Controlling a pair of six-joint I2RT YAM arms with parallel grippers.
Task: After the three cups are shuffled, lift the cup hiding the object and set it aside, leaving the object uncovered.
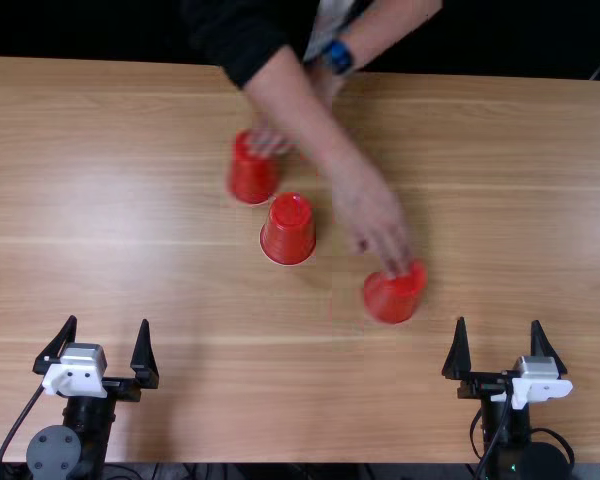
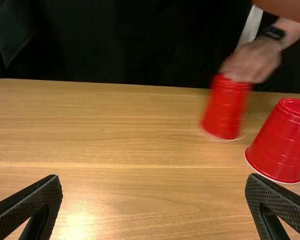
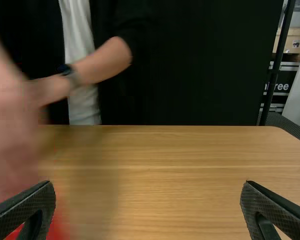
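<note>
Standing apart: fingers of left gripper (image 1: 106,335), right gripper (image 1: 497,335) | far cup (image 1: 250,180) held by one hand (image 1: 270,140), near cup (image 1: 393,295) by other hand (image 1: 380,225) | middle cup (image 1: 288,230) untouched

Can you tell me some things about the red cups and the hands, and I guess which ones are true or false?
1. The middle cup stands upside down with no hand on it. True.
2. A person's hand is on the cup nearest the right arm. True.
3. The far cup is blue. False: it is red.
4. The left gripper holds a cup. False: its jaws are open and empty, away from all the cups.
</note>
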